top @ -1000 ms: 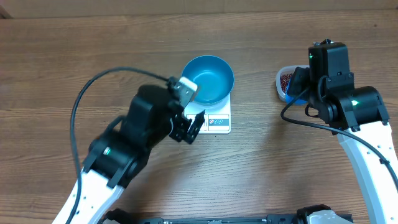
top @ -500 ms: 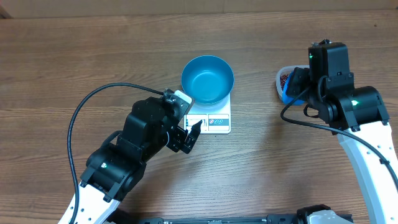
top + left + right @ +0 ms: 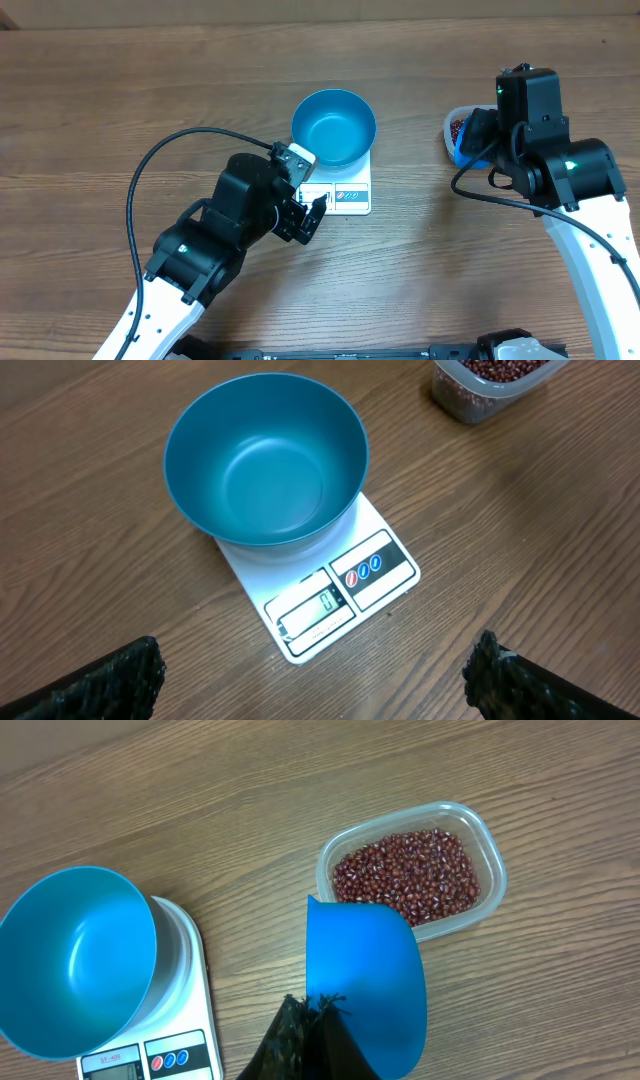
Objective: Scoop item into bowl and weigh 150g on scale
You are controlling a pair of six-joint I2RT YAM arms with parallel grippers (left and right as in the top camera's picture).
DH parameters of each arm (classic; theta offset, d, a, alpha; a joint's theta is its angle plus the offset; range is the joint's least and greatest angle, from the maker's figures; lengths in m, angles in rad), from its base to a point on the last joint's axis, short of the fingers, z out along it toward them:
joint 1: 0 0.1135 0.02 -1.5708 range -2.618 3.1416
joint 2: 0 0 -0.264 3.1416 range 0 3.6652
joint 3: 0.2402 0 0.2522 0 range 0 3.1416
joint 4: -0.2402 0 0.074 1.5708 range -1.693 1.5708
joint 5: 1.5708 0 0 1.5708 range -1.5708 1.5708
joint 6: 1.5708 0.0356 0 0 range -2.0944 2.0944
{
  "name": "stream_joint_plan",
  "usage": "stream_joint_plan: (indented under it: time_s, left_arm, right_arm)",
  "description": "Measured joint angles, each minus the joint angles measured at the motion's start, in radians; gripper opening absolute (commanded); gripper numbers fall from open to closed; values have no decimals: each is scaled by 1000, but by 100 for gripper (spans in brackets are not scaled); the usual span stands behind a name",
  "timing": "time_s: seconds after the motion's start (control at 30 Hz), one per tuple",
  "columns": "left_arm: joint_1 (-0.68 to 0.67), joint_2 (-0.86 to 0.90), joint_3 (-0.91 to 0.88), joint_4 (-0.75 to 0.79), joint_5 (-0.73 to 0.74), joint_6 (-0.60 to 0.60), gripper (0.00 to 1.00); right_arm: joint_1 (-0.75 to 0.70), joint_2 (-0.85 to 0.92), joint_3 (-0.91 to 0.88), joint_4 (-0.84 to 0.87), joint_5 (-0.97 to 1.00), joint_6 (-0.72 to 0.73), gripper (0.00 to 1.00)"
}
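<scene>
Beside the scale [image 3: 350,196], left jaws wide apart; right jaws clamped on scoop [image 3: 365,985], its tip toward beans [image 3: 410,875].

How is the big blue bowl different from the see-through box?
The bowl is round, solid blue and empty; the tub is a clear rounded rectangle holding beans. The bowl sits on the scale; the tub sits on the table. Both are open on top.

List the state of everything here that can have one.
Flat white square digital scale: on, display shows zero.
Round deep bright-blue bowl: empty, upright on the scale.
Clear rounded-rectangular plastic tub: lidless, holding dark red-brown beans.
Small blue plastic scoop: gripped, no beans showing.
Left gripper: open, empty.
Right gripper: shut on the scoop.
</scene>
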Motion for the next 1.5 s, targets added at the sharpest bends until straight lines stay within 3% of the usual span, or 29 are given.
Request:
stream_joint_plan:
  time_s: [1.2,1.5]
  left_arm:
    - [0,3,0,-8,0,0,99]
    - [0,3,0,-7,0,0,100]
  right_arm:
    - [-2,0,0,18,1,0,4]
    - [-114,1,55,2,0,-25,4]
